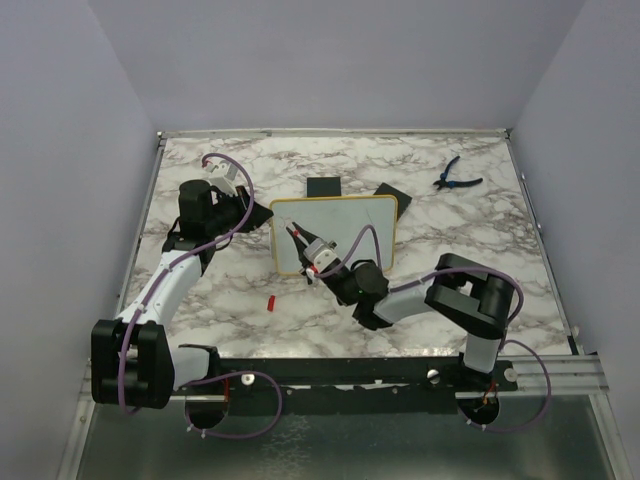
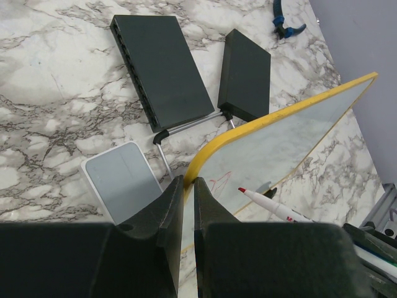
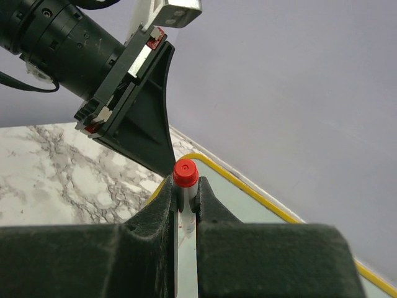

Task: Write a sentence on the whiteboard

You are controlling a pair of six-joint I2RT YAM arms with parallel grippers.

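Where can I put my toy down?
The marble table is bare on the right, between the blue-handled pliers and the right arm's black elbow, and along the far edge behind the two black squares. The middle is crowded: the left gripper grips the yellow-framed whiteboard, and the right gripper holds a red-tipped marker.
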